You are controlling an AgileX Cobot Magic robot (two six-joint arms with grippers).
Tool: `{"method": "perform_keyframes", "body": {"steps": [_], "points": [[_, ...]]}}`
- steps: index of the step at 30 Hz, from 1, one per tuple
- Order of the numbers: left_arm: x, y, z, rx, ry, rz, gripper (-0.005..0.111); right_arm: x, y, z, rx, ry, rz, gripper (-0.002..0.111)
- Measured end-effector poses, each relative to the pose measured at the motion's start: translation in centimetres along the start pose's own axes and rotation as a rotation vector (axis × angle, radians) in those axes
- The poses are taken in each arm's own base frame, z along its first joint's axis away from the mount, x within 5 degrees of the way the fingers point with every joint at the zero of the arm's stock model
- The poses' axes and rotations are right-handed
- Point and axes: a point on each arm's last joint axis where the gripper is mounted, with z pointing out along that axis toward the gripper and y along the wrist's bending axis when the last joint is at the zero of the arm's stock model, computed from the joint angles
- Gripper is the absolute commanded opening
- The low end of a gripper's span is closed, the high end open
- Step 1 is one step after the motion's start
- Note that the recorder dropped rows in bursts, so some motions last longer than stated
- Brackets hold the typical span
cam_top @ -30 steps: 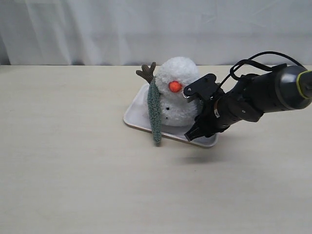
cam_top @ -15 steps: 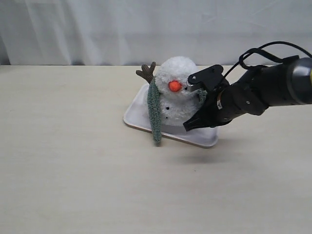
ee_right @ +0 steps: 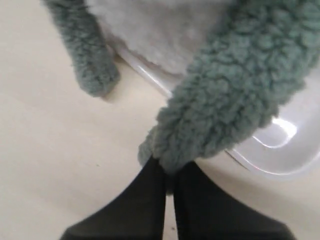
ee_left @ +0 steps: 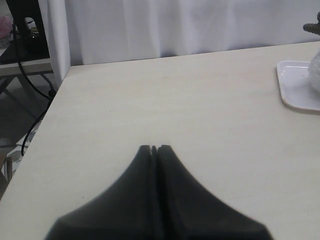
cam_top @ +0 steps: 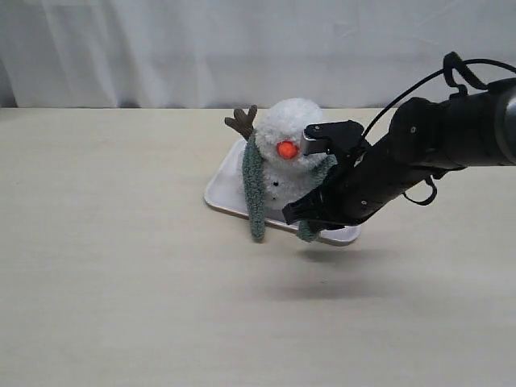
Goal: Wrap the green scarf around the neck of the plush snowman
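- Exterior view: plush snowman (cam_top: pixel 292 129) sits upright on a white tray (cam_top: pixel 219 193) on a pale table (cam_top: pixel 121 266), orange nose toward the camera.
- Green scarf (cam_top: pixel 255 193) goes round the back of the snowman's neck (cam_top: pixel 278 167). One end hangs straight down the body on the view's left, its tip over the tray's front rim.
- Other end comes round the neck on the view's right & slants down in front of the body to the right gripper (cam_top: pixel 298 218).
- Right wrist view: right gripper's jaws are pinched almost together on the tip of that scarf end. The knit bunches up just beyond them, w/ tray rim & table behind.
- Left wrist view: left gripper (ee_left: pixel 154 148) has its jaws pressed together w/ nothing between them, over bare table. The tray shows only at the frame edge, well apart.
- Key relation: the held strand's long axis runs from the neck down to the right gripper, so the neck lies up & back from the grip.
- Front of the neck isn't crossed yet, so the next move is prob. carrying the held end across toward the hanging end.
- R arm is right at the snowman; L arm is far off.
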Motion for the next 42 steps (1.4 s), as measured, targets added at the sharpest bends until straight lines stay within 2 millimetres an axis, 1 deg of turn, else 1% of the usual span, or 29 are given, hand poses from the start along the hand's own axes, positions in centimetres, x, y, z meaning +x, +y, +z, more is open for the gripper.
{"method": "perform_keyframes", "body": {"steps": [3,7,11,16,19,30,33,36,38,42], "points": [[0.0,0.0,0.0,0.0,0.0,0.0,0.0,-0.3,0.6,0.0,-0.061,-0.031,-0.006,0.004],[0.0,0.0,0.0,0.0,0.0,0.0,0.0,-0.7,0.7,0.3,-0.081,-0.078,0.002,0.004],[0.0,0.0,0.0,0.0,0.0,0.0,0.0,-0.5,0.3,1.8,-0.069,-0.072,0.013,0.004],[0.0,0.0,0.0,0.0,0.0,0.0,0.0,0.3,-0.2,3.9,-0.062,-0.019,0.029,0.004],[0.0,0.0,0.0,0.0,0.0,0.0,0.0,0.5,-0.4,4.7,-0.056,-0.005,0.032,0.004],[0.0,0.0,0.0,0.0,0.0,0.0,0.0,0.5,-0.5,4.9,-0.046,-0.019,0.038,0.005],[0.0,0.0,0.0,0.0,0.0,0.0,0.0,0.5,-0.5,4.9,-0.046,-0.019,0.038,0.013],[0.0,0.0,0.0,0.0,0.0,0.0,0.0,0.5,-0.4,4.7,-0.054,-0.011,0.023,0.024],[0.0,0.0,0.0,0.0,0.0,0.0,0.0,0.5,-0.2,4.4,-0.065,-0.002,0.008,0.032],[0.0,0.0,0.0,0.0,0.0,0.0,0.0,0.8,0.3,3.6,-0.105,0.039,-0.022,0.042]]}}
